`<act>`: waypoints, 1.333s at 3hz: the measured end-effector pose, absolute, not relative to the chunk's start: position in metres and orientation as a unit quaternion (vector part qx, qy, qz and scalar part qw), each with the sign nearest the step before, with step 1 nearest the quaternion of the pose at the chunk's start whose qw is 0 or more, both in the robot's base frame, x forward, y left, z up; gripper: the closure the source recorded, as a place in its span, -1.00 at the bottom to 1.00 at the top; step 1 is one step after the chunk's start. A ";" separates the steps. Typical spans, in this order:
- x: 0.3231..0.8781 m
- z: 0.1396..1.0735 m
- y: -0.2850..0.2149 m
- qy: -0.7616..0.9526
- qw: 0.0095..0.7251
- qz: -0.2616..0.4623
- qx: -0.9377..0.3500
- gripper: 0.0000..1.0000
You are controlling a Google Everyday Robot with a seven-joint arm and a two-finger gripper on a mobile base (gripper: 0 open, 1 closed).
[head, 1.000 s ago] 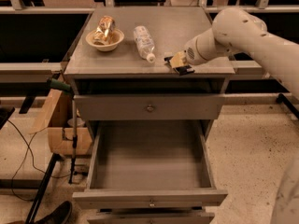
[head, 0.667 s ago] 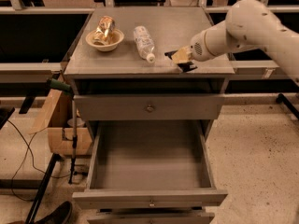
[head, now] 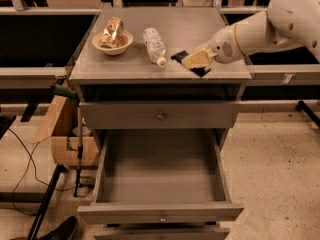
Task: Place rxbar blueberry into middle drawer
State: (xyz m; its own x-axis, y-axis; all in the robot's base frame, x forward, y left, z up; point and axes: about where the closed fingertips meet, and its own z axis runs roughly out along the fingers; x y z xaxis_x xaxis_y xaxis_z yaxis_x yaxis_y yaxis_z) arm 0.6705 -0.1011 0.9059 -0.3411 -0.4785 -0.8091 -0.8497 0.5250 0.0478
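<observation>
Gripper: tan, low over the front right part of the grey counter, holding the bar.
Jaws: closed.
Small dark navy-blue rxbar blueberry: held in the gripper above the counter, with an end showing on either side.
Wide grey metal middle drawer: pulled out.
Clear plastic bottle: lying just left of the bar.

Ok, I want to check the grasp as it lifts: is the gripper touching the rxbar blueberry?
Yes. In the camera view the gripper holds the rxbar blueberry above the cabinet top.
</observation>
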 end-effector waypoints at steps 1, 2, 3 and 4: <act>0.644 0.896 -0.098 0.738 0.370 0.267 -0.497 1.00; 0.639 0.893 -0.096 0.729 0.363 0.267 -0.515 1.00; 0.639 0.893 -0.095 0.728 0.363 0.267 -0.516 1.00; 0.637 0.876 -0.085 0.721 0.349 0.261 -0.539 1.00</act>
